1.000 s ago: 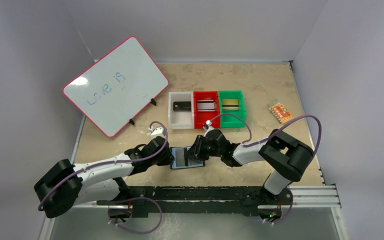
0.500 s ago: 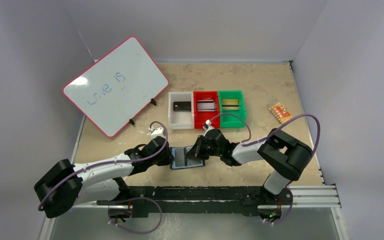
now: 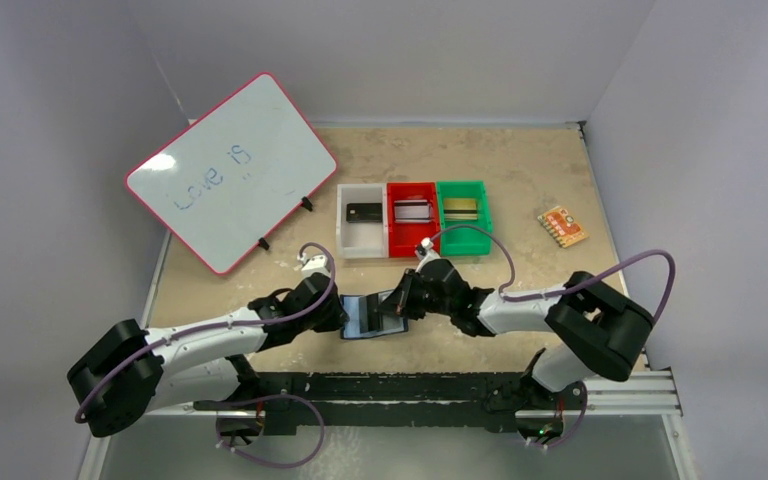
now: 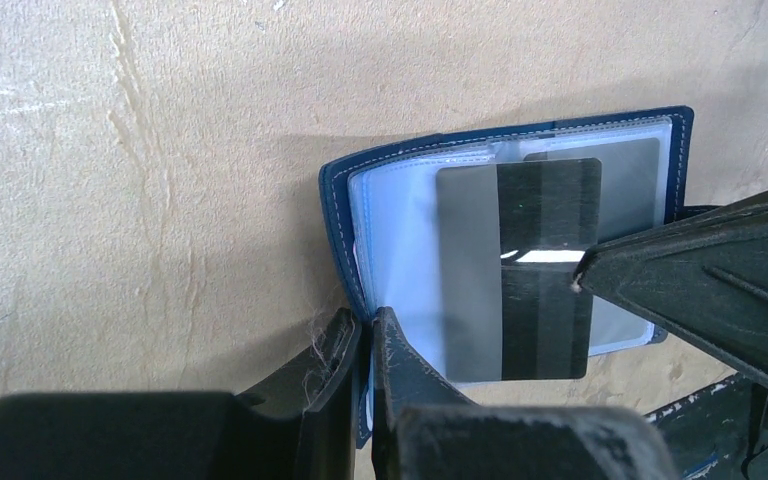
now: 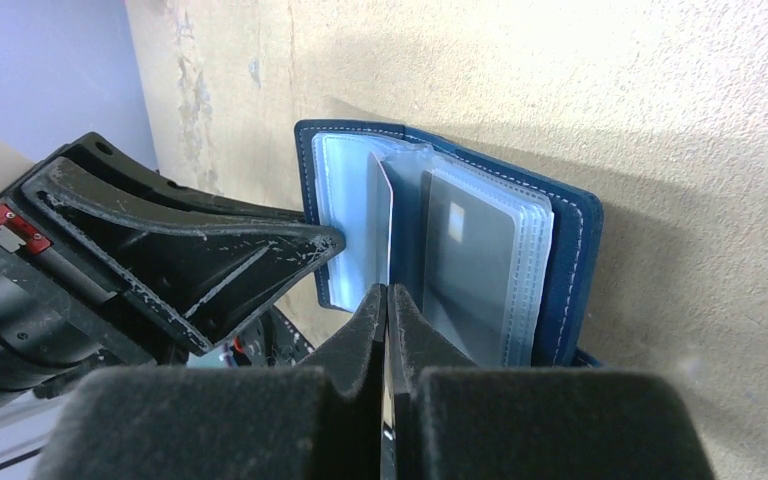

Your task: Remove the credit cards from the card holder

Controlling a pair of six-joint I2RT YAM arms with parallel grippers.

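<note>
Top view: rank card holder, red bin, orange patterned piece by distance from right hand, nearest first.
1. card holder, at the right hand, front centre.
2. red bin, behind it, middle of the bin row.
3. orange patterned piece, far right.

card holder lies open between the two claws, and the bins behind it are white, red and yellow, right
No: the last bin is green, not yellow. The top external view shows it beside the red bin.

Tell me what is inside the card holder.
Clear sleeves fill the card holder. A grey striped card sticks out, pinched by the right gripper; a second card sits sleeved. Deeper sleeves are hidden.
</note>
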